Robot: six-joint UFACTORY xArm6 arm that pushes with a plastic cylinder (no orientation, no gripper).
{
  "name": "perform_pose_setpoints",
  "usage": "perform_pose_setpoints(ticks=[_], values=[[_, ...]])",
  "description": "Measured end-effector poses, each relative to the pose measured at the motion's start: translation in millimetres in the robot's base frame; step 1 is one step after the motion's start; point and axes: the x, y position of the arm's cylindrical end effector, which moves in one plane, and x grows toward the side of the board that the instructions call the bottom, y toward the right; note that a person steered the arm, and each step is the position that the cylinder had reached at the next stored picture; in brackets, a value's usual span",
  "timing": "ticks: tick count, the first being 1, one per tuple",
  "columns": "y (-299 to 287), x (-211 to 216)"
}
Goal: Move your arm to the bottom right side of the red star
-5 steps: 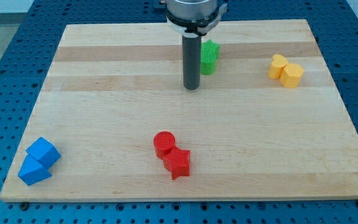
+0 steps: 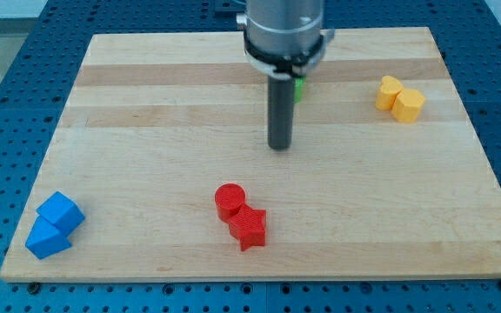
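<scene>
- My tip point(image 2: 280, 147) sits on the worktop point(image 2: 146, 130), well above the red star point(image 2: 249, 228) and a little to its right; no fingers here, just a bare rod holding nothing.
- Red star lies near the worktop's bottom edge, touching the red cylinder point(image 2: 230, 201) at its upper left.
- Risk: a straight drop toward the star's lower right passes close by its right points, and a clip there nudges both reds.
- Little worktop lies below the star, so overshooting puts my tip off the edge.
- Green block point(image 2: 300, 85) hides behind the rod, well clear.

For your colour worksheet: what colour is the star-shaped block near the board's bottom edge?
Red. The red star shows clearly in the camera view, touching a red cylinder.
</scene>
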Motion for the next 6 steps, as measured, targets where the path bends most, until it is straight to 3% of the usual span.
perform_pose_setpoints(ticks=[1, 2, 3, 6], values=[[7.8, 92.8], [8.2, 94.2], [-1.0, 149.4], [-9.6, 149.6]])
